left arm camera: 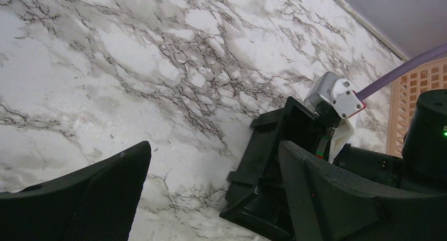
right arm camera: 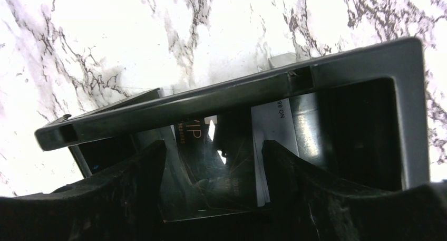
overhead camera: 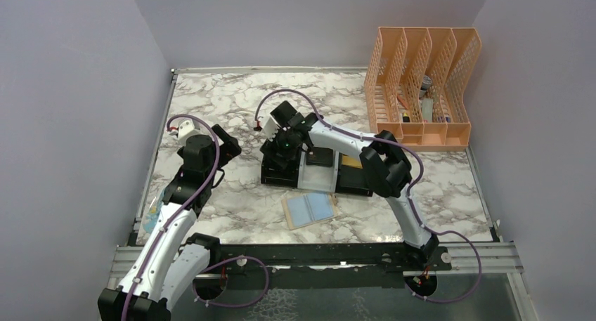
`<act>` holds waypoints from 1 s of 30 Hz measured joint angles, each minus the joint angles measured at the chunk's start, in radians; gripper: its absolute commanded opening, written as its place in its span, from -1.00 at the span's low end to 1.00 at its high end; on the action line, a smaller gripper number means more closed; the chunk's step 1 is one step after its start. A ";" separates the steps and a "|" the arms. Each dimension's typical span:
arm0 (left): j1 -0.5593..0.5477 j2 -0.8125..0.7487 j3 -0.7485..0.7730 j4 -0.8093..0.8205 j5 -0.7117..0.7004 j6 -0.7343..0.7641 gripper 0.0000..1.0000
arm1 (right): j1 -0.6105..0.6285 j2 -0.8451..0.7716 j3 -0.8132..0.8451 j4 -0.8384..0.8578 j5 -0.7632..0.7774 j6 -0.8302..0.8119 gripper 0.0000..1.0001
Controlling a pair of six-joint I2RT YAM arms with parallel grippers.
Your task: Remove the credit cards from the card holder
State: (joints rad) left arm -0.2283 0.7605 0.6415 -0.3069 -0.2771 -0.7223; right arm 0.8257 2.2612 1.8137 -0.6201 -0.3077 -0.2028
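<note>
The card holder (overhead camera: 310, 209) lies open on the marble near the front, tan with bluish clear pockets; I cannot tell whether a card is inside. My right gripper (overhead camera: 282, 149) reaches down into the left black bin (overhead camera: 270, 172). In the right wrist view my right gripper (right arm camera: 213, 151) is open, and a dark glossy credit card (right arm camera: 224, 175) lies in that bin (right arm camera: 237, 88) between its fingers, beside a white-faced card (right arm camera: 274, 125). Another dark card (overhead camera: 320, 157) rests in the white bin and a gold card (overhead camera: 351, 162) in the right black bin. My left gripper (overhead camera: 229, 147) (left arm camera: 211, 193) hovers open and empty.
Three small bins stand in a row at mid-table: black, white (overhead camera: 318, 178), black (overhead camera: 357, 184). A peach mesh file organizer (overhead camera: 422, 82) stands at the back right. The left wrist view shows the left black bin (left arm camera: 263, 167) close to my left fingers.
</note>
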 measured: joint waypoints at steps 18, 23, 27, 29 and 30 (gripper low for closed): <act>0.000 0.048 0.052 -0.020 0.005 0.056 0.89 | 0.000 0.010 0.028 -0.091 0.013 -0.062 0.67; 0.000 0.012 0.052 -0.042 -0.002 0.063 0.89 | 0.003 0.012 0.021 -0.082 0.010 -0.065 0.63; 0.000 -0.008 0.054 -0.069 -0.006 0.063 0.89 | 0.006 0.009 -0.001 -0.041 0.066 -0.064 0.43; 0.000 -0.018 0.055 -0.080 -0.012 0.063 0.89 | 0.009 0.001 -0.025 -0.005 0.097 -0.063 0.33; 0.000 -0.022 0.056 -0.084 -0.016 0.064 0.89 | 0.011 -0.005 -0.040 0.015 0.109 -0.061 0.24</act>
State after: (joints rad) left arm -0.2283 0.7383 0.6975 -0.3908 -0.2932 -0.6582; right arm 0.8368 2.2562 1.7737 -0.6052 -0.1982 -0.2642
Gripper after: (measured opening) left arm 0.945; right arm 0.702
